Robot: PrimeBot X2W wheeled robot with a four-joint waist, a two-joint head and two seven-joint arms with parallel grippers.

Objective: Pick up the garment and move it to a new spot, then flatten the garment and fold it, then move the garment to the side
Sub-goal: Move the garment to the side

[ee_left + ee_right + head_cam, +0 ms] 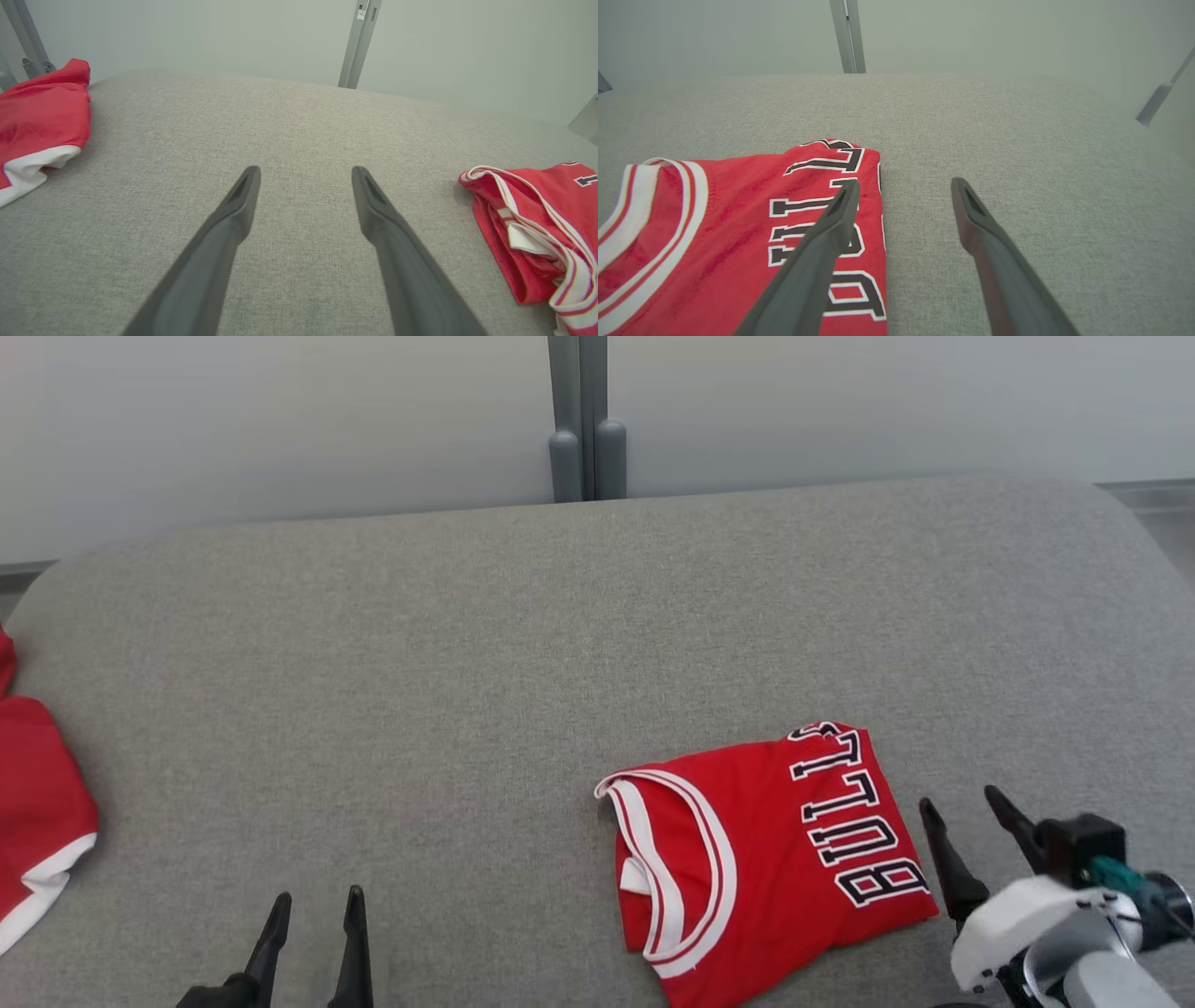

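Note:
A folded red jersey (766, 859) with white trim and dark lettering lies on the grey padded table (467, 663), toward the near right. It also shows at the right of the left wrist view as the jersey (537, 233) and at the lower left of the right wrist view as the jersey (738, 233). My right gripper (962, 803) hovers open just right of the jersey's lettered edge, its fingers (831, 233) above that edge and holding nothing. My left gripper (317, 901) stands open over bare table at the near left, well away from the jersey.
Another red garment with a white hem (37, 812) lies at the table's left edge, also seen as the red garment (42, 116) in the left wrist view. A grey post (583, 420) stands behind the table against a pale wall.

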